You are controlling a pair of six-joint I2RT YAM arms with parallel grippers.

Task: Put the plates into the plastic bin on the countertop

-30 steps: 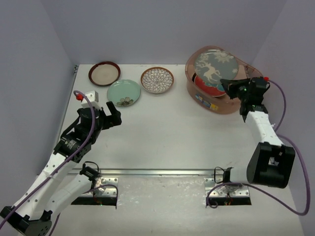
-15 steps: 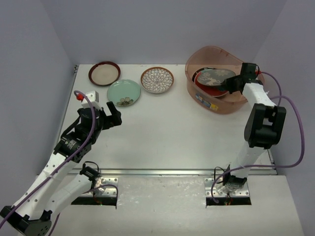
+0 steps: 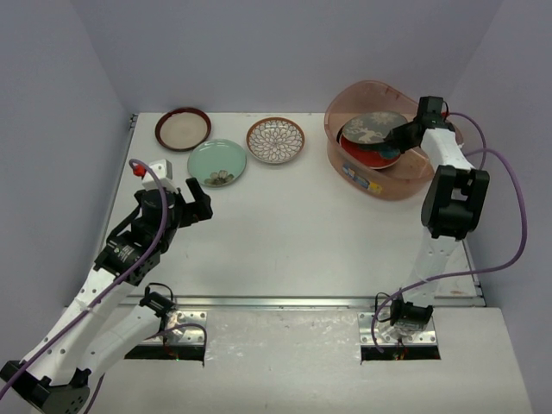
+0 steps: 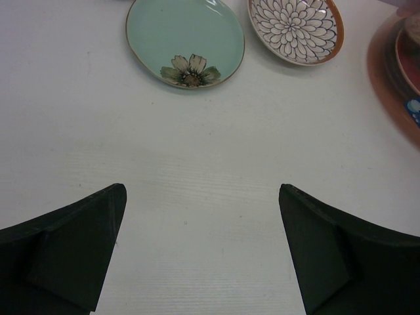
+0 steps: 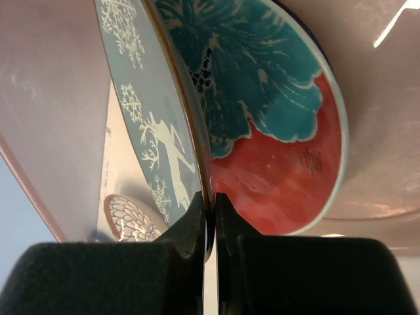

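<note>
- The white countertop (image 3: 285,241) carries the plastic bin (image 3: 373,185) at its far right. Three plates lie outside the bin at the far left.
- The bin holds a red-and-teal floral plate (image 5: 282,177). The grey deer plate (image 5: 141,125) hangs tilted just above it, inside the high walls. Whether the two plates touch I cannot tell.
- The right gripper (image 5: 209,205) reaches over the bin's wall, its jaws pinched tight on the deer plate's rim. If it lets go at this tilt, the plate could drop edge-first, clatter on the floral plate and chip. When the arm lifts out, it could catch the wall and drag the bin.
- The left gripper (image 4: 200,193) is spread wide and holds nothing. It hovers over bare countertop near the mint green plate (image 4: 186,41).
- The brown lattice plate (image 4: 295,26) lies just beside the mint one. The dark-rimmed cream plate (image 3: 183,128) sits further left, and all three are yet to be binned.
</note>
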